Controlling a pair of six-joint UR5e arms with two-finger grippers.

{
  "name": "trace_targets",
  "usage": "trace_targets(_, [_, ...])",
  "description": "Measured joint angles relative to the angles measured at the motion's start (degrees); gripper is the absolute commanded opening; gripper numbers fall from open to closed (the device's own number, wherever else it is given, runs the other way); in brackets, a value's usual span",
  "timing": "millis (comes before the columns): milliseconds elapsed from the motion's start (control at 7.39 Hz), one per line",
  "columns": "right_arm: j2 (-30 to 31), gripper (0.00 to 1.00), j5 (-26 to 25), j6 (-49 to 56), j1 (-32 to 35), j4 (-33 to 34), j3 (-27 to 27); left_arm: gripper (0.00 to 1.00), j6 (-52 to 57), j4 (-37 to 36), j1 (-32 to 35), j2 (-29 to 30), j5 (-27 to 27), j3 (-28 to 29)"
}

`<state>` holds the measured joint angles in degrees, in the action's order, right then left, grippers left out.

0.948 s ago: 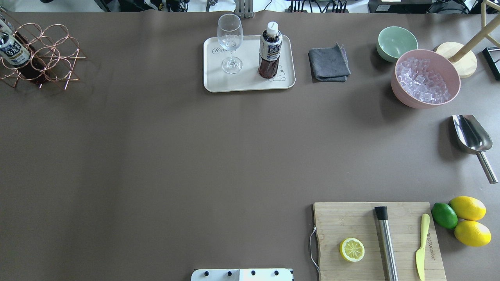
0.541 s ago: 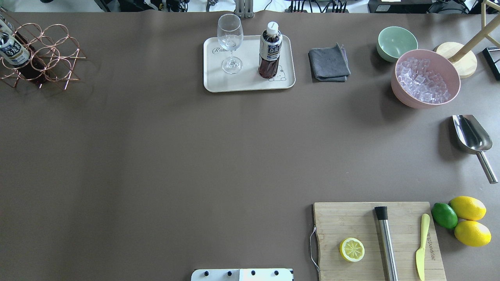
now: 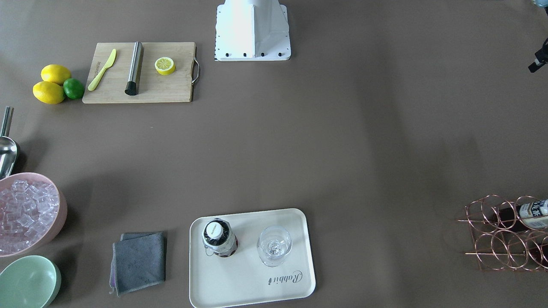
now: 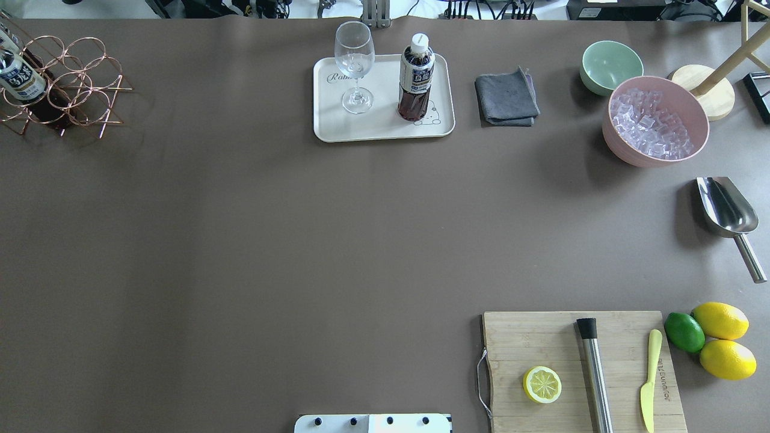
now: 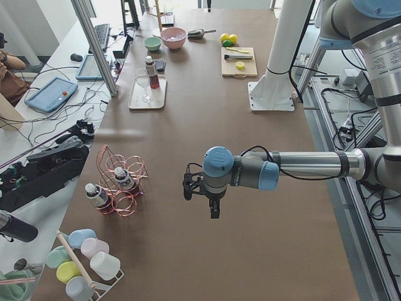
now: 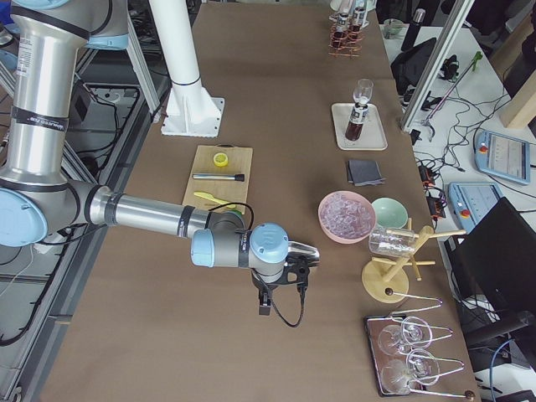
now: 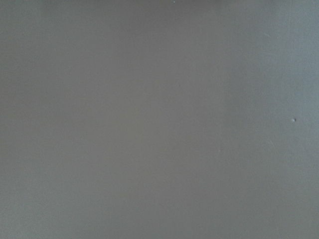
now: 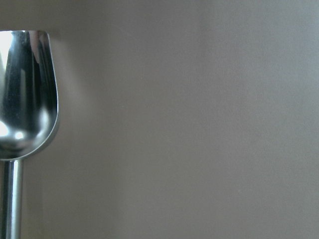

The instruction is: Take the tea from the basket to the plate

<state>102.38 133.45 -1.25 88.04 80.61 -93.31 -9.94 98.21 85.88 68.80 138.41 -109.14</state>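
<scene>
My left jaws and right jaws hang above the worktop point(image 4: 301, 240), touching nothing; both are wide open. Tea point(image 4: 415, 78) stands on the plate point(image 4: 385, 125).

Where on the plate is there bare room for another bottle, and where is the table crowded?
The plate has a bare strip on the side of the glass and tea away from the robot, plus a narrower gap between them. The table's middle, between basket, plate and cutting board, is bare. Crowded: the right end, around the pink bowl and green bowl.
</scene>
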Motion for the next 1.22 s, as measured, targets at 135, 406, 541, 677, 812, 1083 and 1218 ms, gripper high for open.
trace_targets(135, [-0.2, 1.0, 0.0, 0.0, 0.2, 0.2, 0.1, 0.98, 0.8, -1.5, -0.1, 0.2, 0.0, -0.4])
trace_targets(406, [-0.3, 1.0, -0.2, -0.1, 0.3, 0.4, 0.6, 0.98, 4.0, -3.8, 0.1, 0.6, -0.4, -1.1])
trace_targets(541, [-0.3, 1.0, -0.4, 0.0, 0.3, 0.3, 0.8, 0.98, 5.8, -4.2, -0.1, 0.9, -0.9, -1.1])
trace_targets(677, [-0.4, 1.0, -0.5, 0.0, 0.3, 0.2, 1.1, 0.98, 7.1, -4.3, -0.1, 1.0, -1.4, -1.1])
trace_targets(812, [-0.4, 1.0, -0.5, -0.1, 0.3, 0.1, 1.4, 0.98, 7.9, -4.4, -0.1, 1.2, -1.7, -1.1])
trace_targets(1083, [-0.5, 1.0, -0.4, -0.1, 0.4, 0.1, 1.5, 0.98, 8.4, -4.4, 0.4, 1.2, -1.8, -1.2])
trace_targets(1218, [-0.5, 1.0, -0.4, -0.1, 0.4, 0.1, 1.5, 0.98, 8.4, -4.4, 0.5, 1.1, -1.8, -1.4])
